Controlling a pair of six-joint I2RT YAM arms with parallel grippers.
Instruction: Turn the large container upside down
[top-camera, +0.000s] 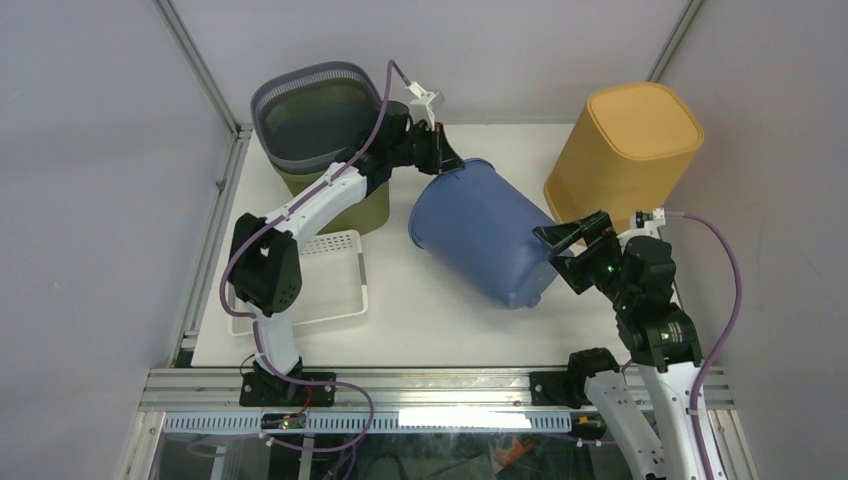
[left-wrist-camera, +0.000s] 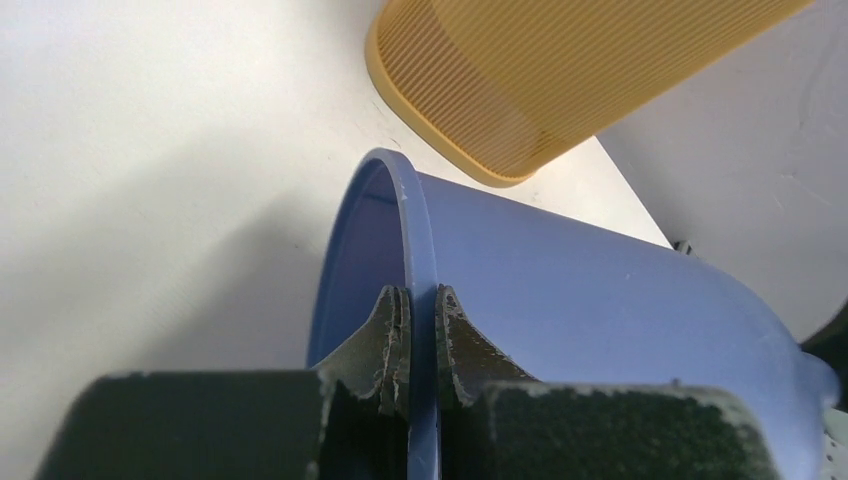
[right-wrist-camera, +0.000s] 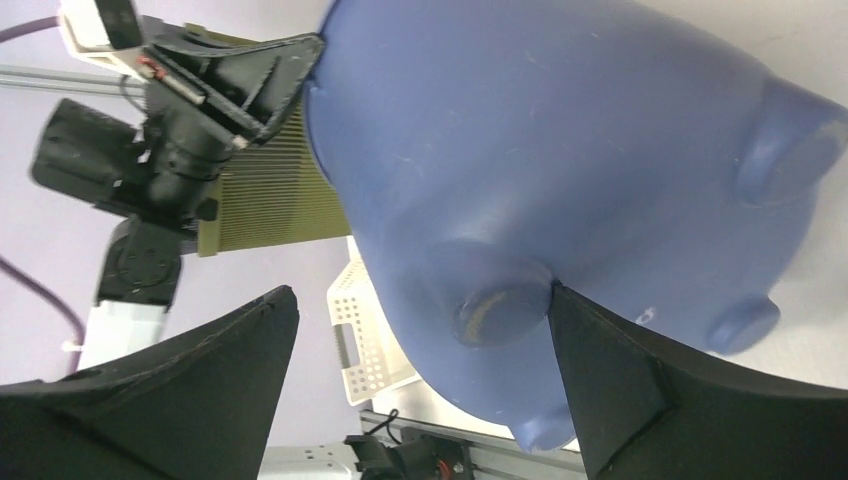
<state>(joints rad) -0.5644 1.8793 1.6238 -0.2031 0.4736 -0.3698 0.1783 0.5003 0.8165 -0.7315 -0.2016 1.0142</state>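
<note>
1. White table (top-camera: 430, 320) inside pale walls; both arms reach in from its near edge.
2. Mid-table lies the large blue container (top-camera: 480, 235), tipped onto its side. Its long axis runs diagonally, with the open mouth toward the far-left corner and the footed base toward the near-right corner. Whether its lower side rests on the table I cannot tell.
3. A yellow container (top-camera: 625, 150) stands upside down at the far-right corner, just beyond the blue one.
4. An olive bin (top-camera: 315, 110) with a grey rim stands at the far-left corner.
5. A white tray (top-camera: 335, 285) lies along the left edge, nearer the front.
6. The left gripper (left-wrist-camera: 422, 300) pinches the blue container's rim at its highest part, one finger inside the wall and one outside.
7. The right gripper (right-wrist-camera: 420, 290) has its jaws spread wide at the base end. One finger touches a foot, but nothing is gripped.
8. Judgement: the flip is midway. The mouth must swing down to the table, so the left arm's rim hold steers while the right steadies the base.
</note>
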